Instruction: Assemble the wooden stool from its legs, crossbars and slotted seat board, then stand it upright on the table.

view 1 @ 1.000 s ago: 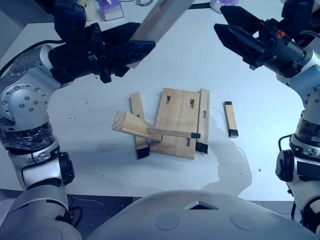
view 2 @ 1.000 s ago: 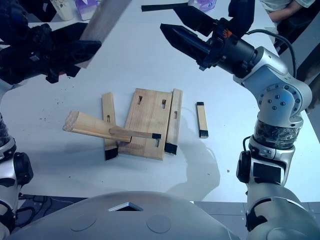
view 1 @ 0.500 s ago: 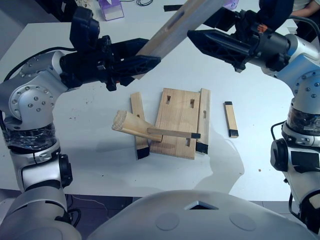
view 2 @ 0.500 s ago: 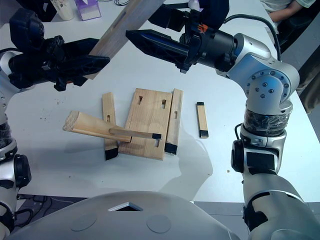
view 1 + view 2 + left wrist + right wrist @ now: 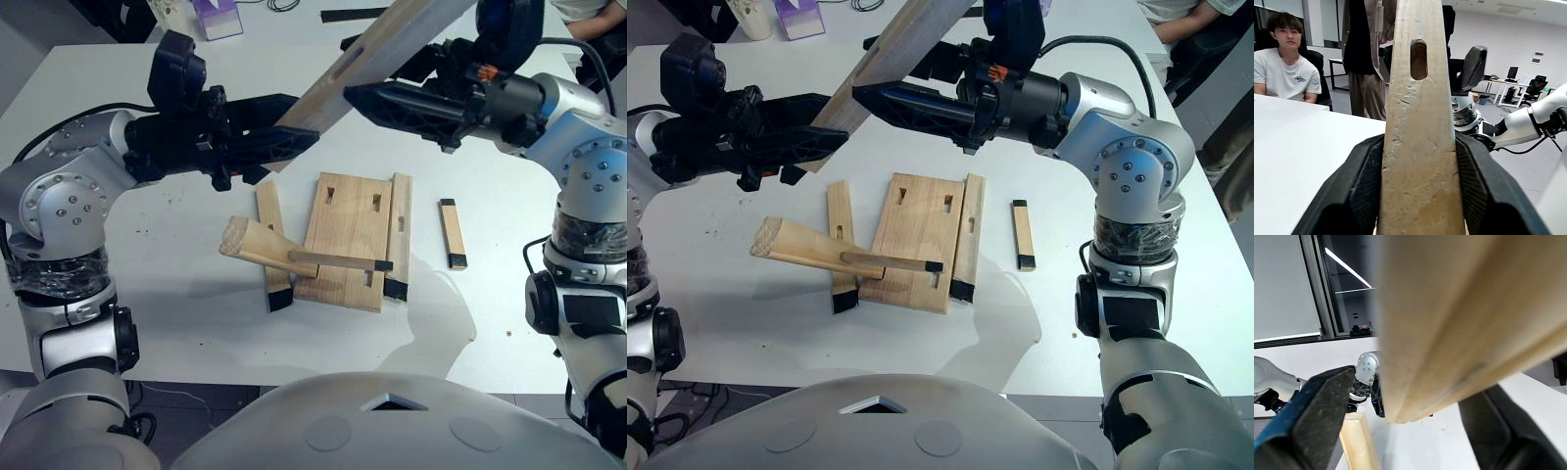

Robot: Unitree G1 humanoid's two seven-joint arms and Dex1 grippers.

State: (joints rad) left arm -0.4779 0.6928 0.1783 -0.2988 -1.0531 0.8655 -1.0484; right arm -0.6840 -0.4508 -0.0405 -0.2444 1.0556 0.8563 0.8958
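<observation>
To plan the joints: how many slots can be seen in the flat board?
3. One slot and a second slot sit near the board's far edge; a third slot sits by the thin bar, which may hide another.

Robotics lab set up in an open-plan office room. A large white table (image 5: 147,294) serves as the workbench, with a small purple box (image 5: 217,16) and black cables (image 5: 284,5) at its far edge. Behind are white walls, a dark desk monitor (image 5: 1512,73), a black swivel office chair (image 5: 1536,84), a grey roller blind (image 5: 1283,284) and a bright ceiling strip light (image 5: 1347,267).
</observation>
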